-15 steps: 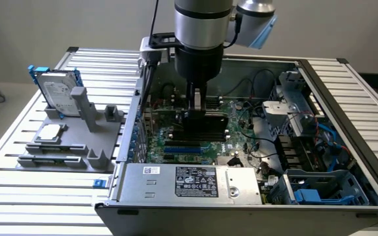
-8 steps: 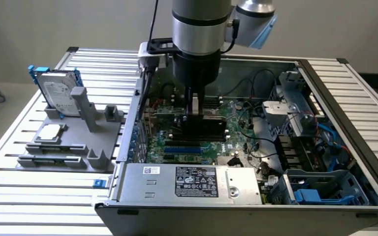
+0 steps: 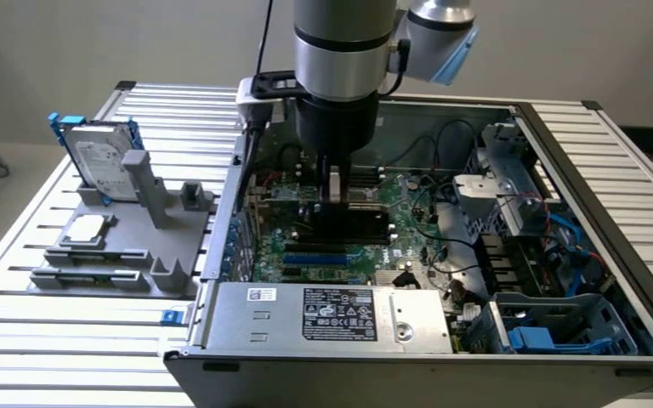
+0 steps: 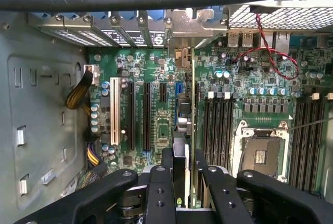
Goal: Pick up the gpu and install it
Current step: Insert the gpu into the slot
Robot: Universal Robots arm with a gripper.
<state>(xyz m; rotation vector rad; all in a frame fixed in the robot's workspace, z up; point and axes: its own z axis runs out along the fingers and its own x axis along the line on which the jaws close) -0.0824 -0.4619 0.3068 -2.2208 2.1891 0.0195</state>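
Green-black circuit board, seen edge-on, is most of what the wrist view gives us of the gpu [image 4: 193, 109]; it stands upright as a thin line running away from the camera toward the slotted rear wall of the case [image 3: 585, 161], just above the motherboard [image 4: 156, 68] and beside the long expansion slots [image 4: 146, 115]; whether its lower edge is already in a slot, we cannot tell.

The gripper [image 4: 183, 164] is down inside the case, and we read its jaws as drawn in narrow, with the card's upper edge pinched between the fingers [image 4: 167, 156]; in the exterior view the gripper [image 3: 332, 185] hangs straight down over the middle of the board.

We judge the card light and fairly stiff along its length, yet thin enough to flex or twist if pressed off-centre; its faces carry small soldered parts, so the bare top edge, near the middle, looks to us the safest hold, as taken here; smooth board offers little friction, and a tilted card could slip in the pinch or scrape its contacts.

Well apart, on the slatted table [image 3: 31, 340] at the exterior view's left, a silver hard drive [image 3: 105, 166] stands in its blue frame.
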